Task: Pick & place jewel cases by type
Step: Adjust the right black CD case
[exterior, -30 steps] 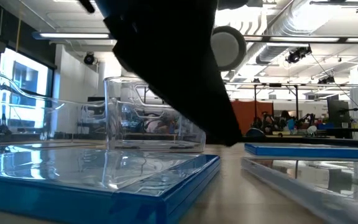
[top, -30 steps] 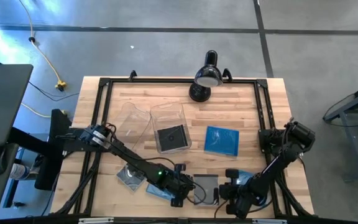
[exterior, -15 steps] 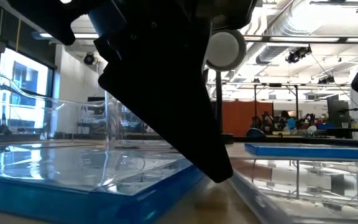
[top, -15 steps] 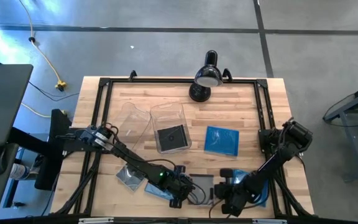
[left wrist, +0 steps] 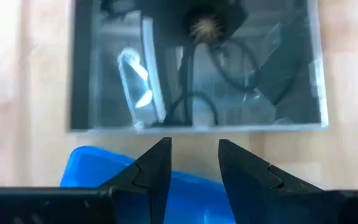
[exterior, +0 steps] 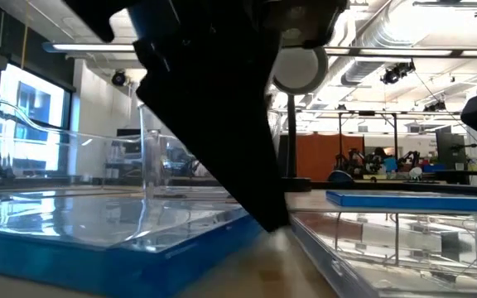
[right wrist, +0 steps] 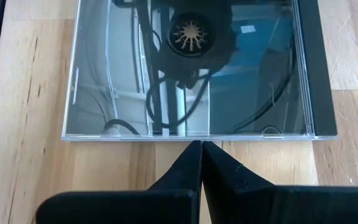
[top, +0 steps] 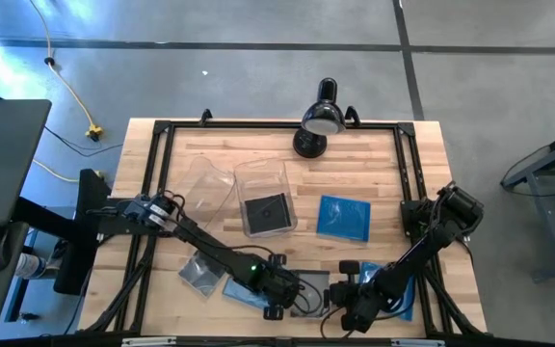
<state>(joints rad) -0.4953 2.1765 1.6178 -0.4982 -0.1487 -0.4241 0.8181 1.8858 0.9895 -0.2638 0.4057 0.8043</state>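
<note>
A dark jewel case with a clear cover [top: 314, 285] lies flat near the table's near edge, between my two grippers; it also shows in the right wrist view [right wrist: 191, 68] and the left wrist view [left wrist: 194, 68]. Just to its left lies a translucent blue jewel case [top: 242, 292] [left wrist: 86, 171] [exterior: 98, 240]. My left gripper [top: 279, 294] [left wrist: 194, 165] is open, standing over the blue case's right edge, facing the dark case. My right gripper [top: 343, 294] [right wrist: 201, 146] is shut, at the dark case's right edge. My left gripper: one finger [exterior: 263, 207] reaches down to the blue case's edge beside the dark case; I cannot tell whether it touches either. My right gripper: the shut fingertips meet the middle of the dark case's right edge [right wrist: 166, 137], level, from the table's right. The case lies flat on the table.
A grey case [top: 200, 273] lies left of the blue one. Another blue case [top: 343, 217] lies mid-table and one more [top: 405, 301] under my right arm. A clear bin [top: 263, 183] holds a dark case; a second clear bin [top: 205, 188] and a lamp [top: 318, 120] stand farther back.
My right gripper has moved toward the table's left, up to the dark case, and the case has slid a little leftward toward the blue one. My left gripper has barely moved, still over the blue case's edge.
</note>
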